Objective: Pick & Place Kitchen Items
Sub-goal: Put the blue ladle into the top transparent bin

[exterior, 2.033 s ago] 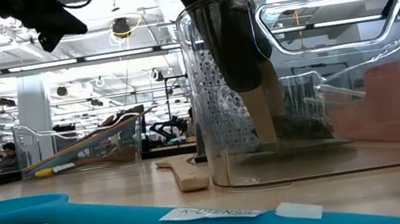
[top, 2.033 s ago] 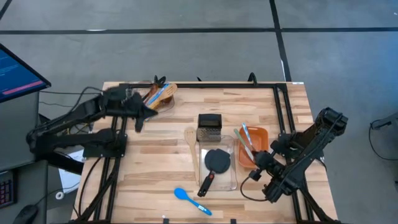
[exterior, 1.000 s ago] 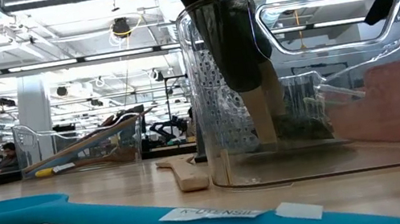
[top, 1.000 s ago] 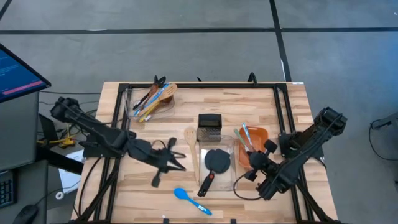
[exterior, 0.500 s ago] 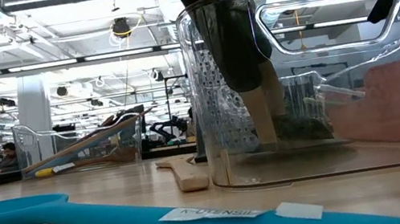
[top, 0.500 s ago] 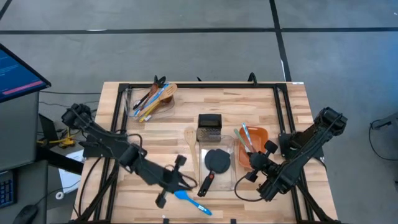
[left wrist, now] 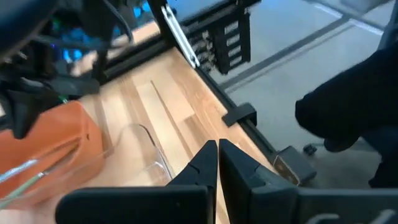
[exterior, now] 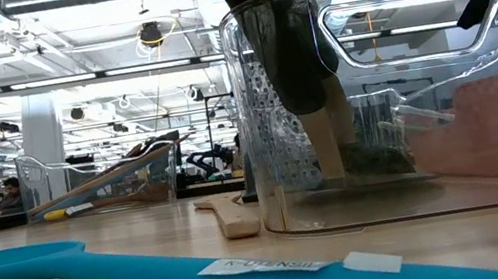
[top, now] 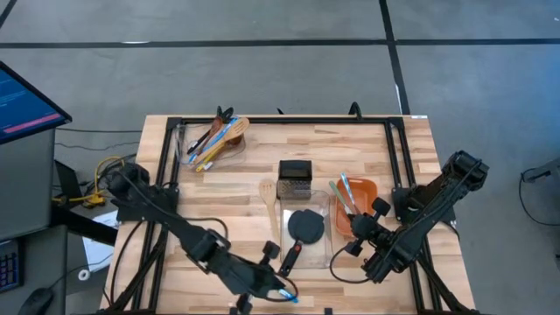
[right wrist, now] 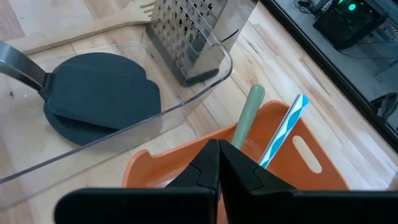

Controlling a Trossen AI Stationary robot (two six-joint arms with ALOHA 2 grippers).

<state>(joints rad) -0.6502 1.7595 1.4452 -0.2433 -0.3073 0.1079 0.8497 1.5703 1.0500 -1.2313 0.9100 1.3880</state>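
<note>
A blue spoon (exterior: 149,268) lies flat on the table at the near edge; in the high view only its handle end (top: 287,297) shows. My left gripper (top: 276,282) is shut and empty above it, fingers pointing toward the table's right edge (left wrist: 217,155); the low view shows no gripper at the spoon. A black turner (top: 306,226) lies in a clear bin (top: 329,249). A steel grater (top: 295,175) stands at that bin's far end. My right gripper (right wrist: 217,155) is shut and empty over the orange bin (top: 369,188).
A wooden spatula (top: 266,194) lies on the table left of the grater. A clear bin (top: 214,136) at the far left holds several utensils. The orange bin holds a green-handled utensil (right wrist: 245,115) and a blue-striped one (right wrist: 285,127). Black frame rails run along the table's edges.
My left gripper has swept from the table's middle left toward the near edge and to the right, ending over the blue spoon. The spoon has stayed where it was.
</note>
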